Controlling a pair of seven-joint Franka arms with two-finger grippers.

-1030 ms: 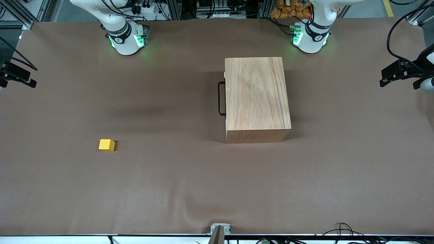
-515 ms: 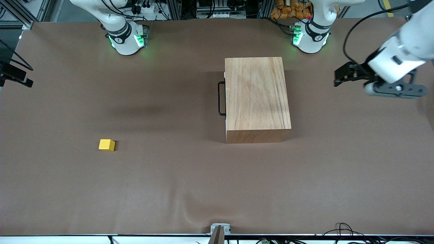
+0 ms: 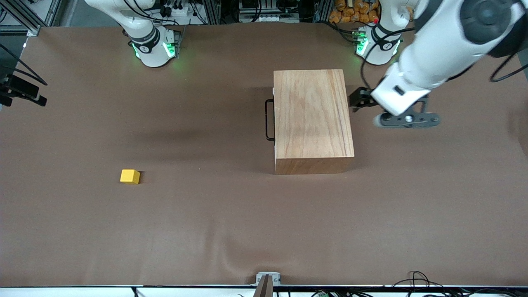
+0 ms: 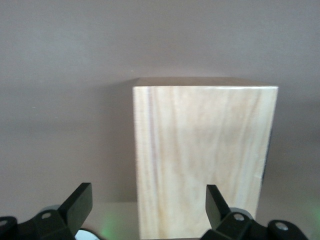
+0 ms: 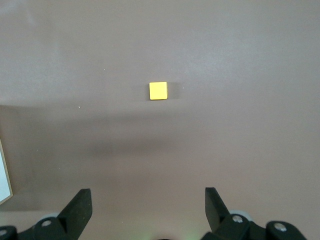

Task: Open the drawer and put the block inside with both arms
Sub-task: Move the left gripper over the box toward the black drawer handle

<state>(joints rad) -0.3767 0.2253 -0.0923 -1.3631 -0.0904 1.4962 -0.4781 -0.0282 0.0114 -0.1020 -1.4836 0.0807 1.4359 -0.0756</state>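
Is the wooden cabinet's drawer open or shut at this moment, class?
Shut. The drawer front sits flush against the wooden cabinet, its black handle close beside the box, no tray pulled out.

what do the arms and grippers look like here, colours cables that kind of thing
Both arms are white, rounded segments with black joint sections; the left arm shows this best. Each base glows green and bears a round mark. Loose black cables trail from the arms. The left gripper is black, with angular, wedge-tipped black fingers and a grey bracket beside the wrist.
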